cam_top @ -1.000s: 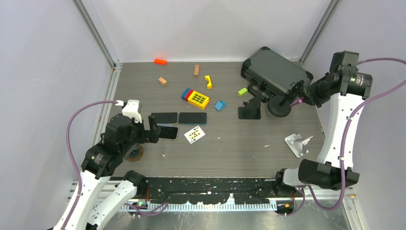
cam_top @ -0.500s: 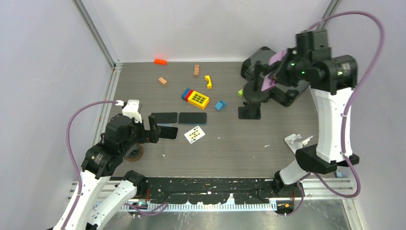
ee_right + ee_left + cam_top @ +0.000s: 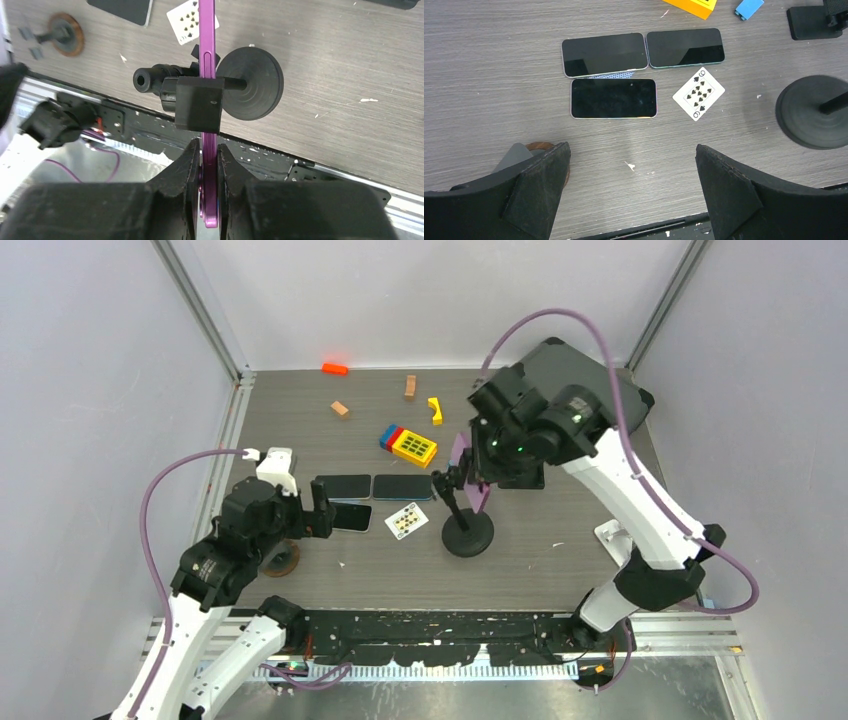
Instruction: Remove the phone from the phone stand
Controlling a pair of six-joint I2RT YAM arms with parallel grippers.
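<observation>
My right gripper (image 3: 209, 167) is shut on the lower edge of a purple phone (image 3: 207, 45), seen edge-on. The phone sits in the black clamp (image 3: 199, 102) of a phone stand with a round base (image 3: 250, 82). In the top view the right gripper (image 3: 478, 478) holds the phone (image 3: 462, 462) over the table's middle, with the stand's base (image 3: 468, 535) down at the table surface. I cannot tell if the base rests there. My left gripper (image 3: 631, 155) is open and empty near the front left edge; it also shows in the top view (image 3: 310, 512).
Three dark phones (image 3: 605, 54) (image 3: 685, 47) (image 3: 614, 98) and a playing card (image 3: 698, 93) lie ahead of the left gripper. A second black stand (image 3: 811, 22), a white stand (image 3: 620, 540), a black case (image 3: 580, 370) and toy bricks (image 3: 414, 447) lie around.
The right arm swung from the far right to the table's middle, carrying the purple phone and its stand together. The left arm has not moved.
</observation>
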